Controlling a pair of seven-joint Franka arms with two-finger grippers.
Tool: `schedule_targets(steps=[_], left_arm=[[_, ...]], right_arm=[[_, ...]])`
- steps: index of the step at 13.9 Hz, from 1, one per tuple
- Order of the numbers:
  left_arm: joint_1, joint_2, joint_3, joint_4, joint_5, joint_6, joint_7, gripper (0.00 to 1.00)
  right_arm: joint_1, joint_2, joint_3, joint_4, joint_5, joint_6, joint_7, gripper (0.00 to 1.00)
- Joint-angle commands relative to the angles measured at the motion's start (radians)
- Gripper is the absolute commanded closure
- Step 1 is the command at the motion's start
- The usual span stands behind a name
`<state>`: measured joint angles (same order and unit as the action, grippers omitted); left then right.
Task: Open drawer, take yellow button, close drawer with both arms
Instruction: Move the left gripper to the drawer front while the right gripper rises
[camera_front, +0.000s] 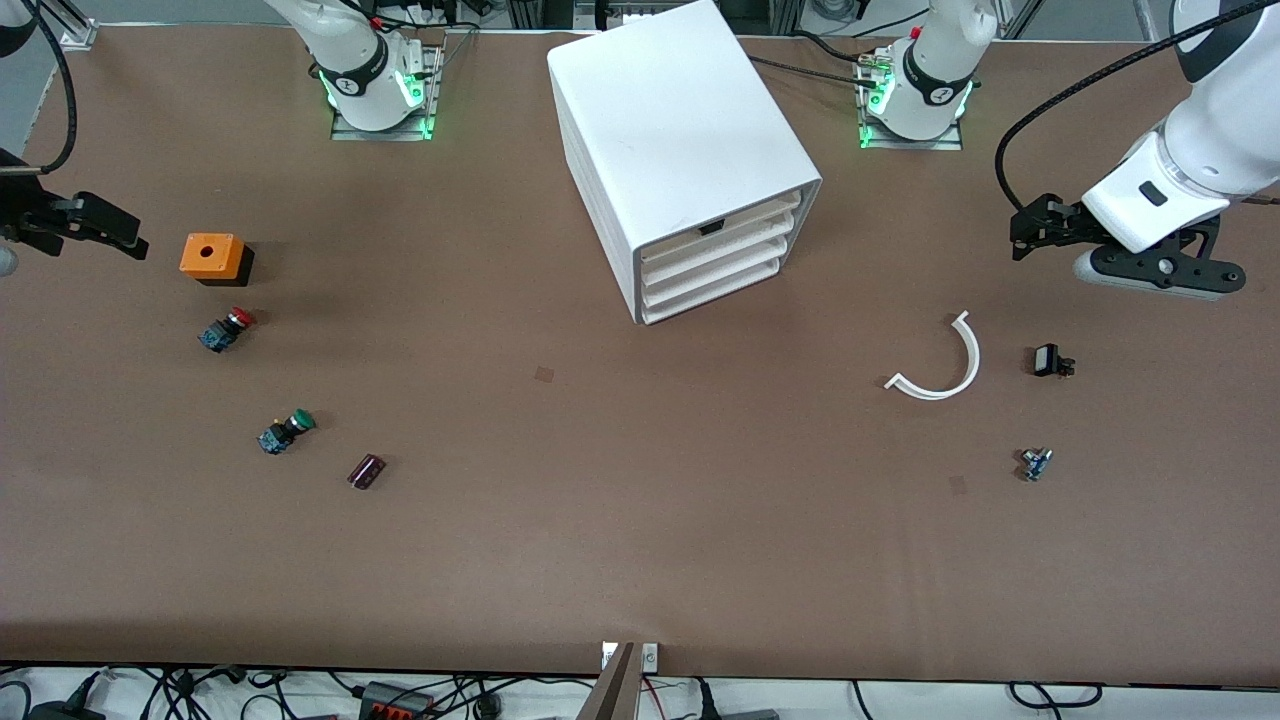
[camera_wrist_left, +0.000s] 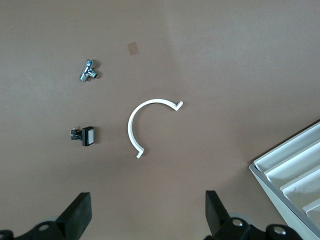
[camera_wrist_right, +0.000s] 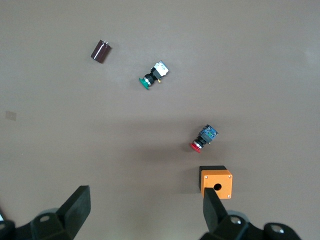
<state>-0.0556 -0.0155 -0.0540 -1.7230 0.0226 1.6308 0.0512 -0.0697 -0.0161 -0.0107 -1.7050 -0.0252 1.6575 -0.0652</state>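
Note:
The white cabinet (camera_front: 680, 150) stands at the middle of the table between the two arm bases; one corner of it shows in the left wrist view (camera_wrist_left: 295, 175). Its uppermost drawer (camera_front: 735, 222) is shut flush with the three below it. The button is out of view. My left gripper (camera_front: 1040, 228) hangs open and empty over the left arm's end of the table, its fingers (camera_wrist_left: 80, 212) spread wide above bare tabletop. My right gripper (camera_front: 110, 228) is open and empty over the right arm's end, one of its fingers (camera_wrist_right: 212, 207) beside an orange box (camera_wrist_right: 216, 181).
Near the right gripper lie the orange box (camera_front: 212, 257), a red-capped button (camera_front: 226, 329), a green-capped button (camera_front: 285, 431) and a dark maroon cylinder (camera_front: 366, 471). Toward the left arm's end lie a white curved strip (camera_front: 942, 365), a small black switch (camera_front: 1050, 360) and a small metal part (camera_front: 1035, 463).

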Motion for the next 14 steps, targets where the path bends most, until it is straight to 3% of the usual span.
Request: schedule_targets(steps=[1, 9, 14], left_arm=[[0.0, 0.011, -0.001, 0.028, -0.03, -0.022, 0.015, 0.0], [-0.001, 0.049, -0.001, 0.031, -0.361, -0.311, 0.03, 0.0], [0.013, 0.212, -0.001, 0.02, -0.625, -0.309, 0.226, 0.0]], right_arm=[[0.033, 0.011, 0.008, -0.01, 0.001, 0.007, -0.013, 0.0], [0.206, 0.134, 0.008, 0.099, 0.053, 0.028, 0.002, 0.0], [0.309, 0.202, 0.008, 0.168, 0.056, 0.028, 0.005, 0.0]])
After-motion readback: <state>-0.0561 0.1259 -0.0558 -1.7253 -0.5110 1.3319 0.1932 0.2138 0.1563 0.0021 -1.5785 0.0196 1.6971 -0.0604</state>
